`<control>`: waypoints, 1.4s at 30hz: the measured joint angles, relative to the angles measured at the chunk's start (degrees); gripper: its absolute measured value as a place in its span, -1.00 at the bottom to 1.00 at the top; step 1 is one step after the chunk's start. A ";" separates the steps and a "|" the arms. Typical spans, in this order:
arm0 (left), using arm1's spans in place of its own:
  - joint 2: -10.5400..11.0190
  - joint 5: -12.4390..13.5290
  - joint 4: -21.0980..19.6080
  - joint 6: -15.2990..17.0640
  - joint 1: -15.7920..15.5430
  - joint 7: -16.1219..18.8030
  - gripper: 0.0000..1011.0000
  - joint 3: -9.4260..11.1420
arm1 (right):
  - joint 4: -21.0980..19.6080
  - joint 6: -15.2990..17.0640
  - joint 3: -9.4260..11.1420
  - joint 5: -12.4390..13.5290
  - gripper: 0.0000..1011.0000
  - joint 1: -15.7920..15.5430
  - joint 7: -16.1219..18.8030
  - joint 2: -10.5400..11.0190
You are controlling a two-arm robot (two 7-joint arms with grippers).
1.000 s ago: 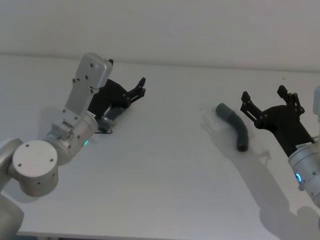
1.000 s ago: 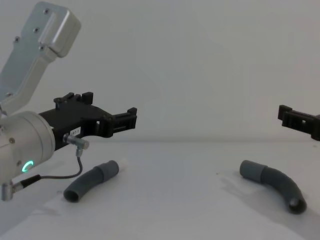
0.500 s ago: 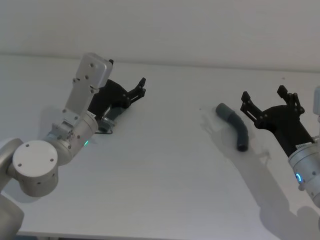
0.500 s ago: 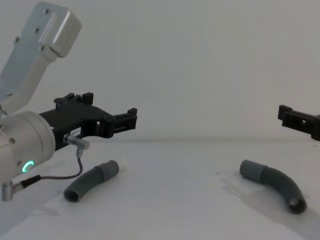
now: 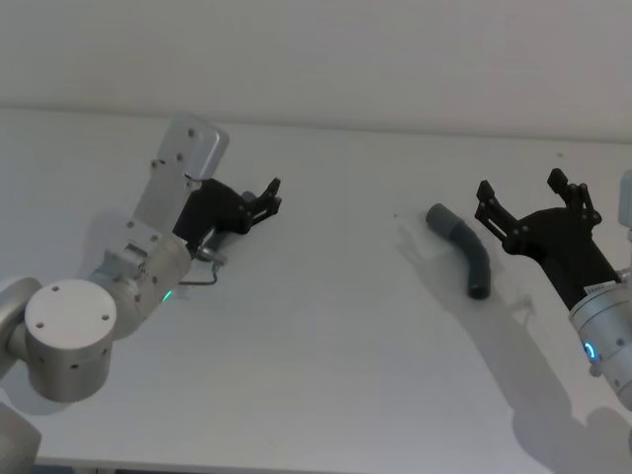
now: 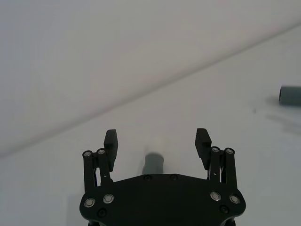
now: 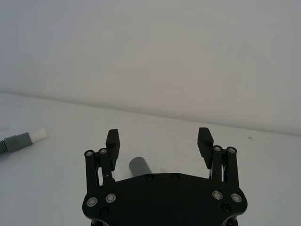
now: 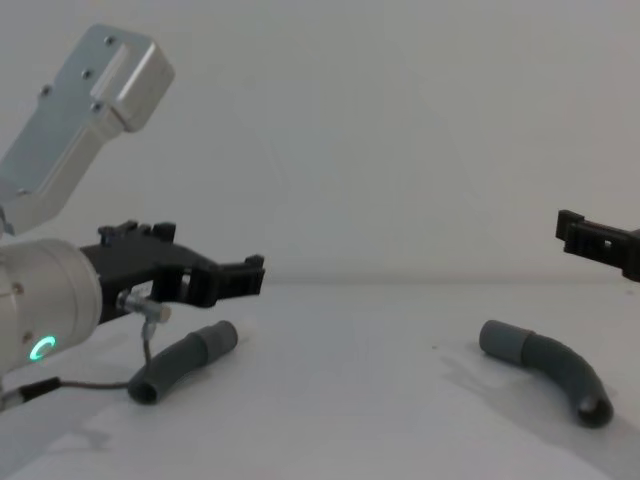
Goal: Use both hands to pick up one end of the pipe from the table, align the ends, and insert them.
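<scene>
At frame left, my left gripper (image 5: pixel 269 197) hangs spread wide over the white-tipped hose piece (image 8: pixel 185 358) lying on the table (image 5: pixel 326 326). I'd lower squarely astride its cuff before closing. At frame right, the right gripper (image 5: pixel 520 188), equally spread, hovers beside the socket hose piece (image 5: pixel 462 249).

The white tabletop (image 5: pixel 316 336) is carrying two things, lying well apart. The left pipe piece (image 8: pixel 183 361) is lying flat on the robot's left side, smooth cuff pointing inward. The right pipe piece (image 5: pixel 470 249) is lying flat on the right, cuff also pointing inward.
</scene>
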 joint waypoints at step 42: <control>2.36 -5.99 -0.16 14.58 -0.41 -6.56 0.98 -5.39 | 0.00 0.00 0.00 0.00 0.99 0.00 0.00 0.00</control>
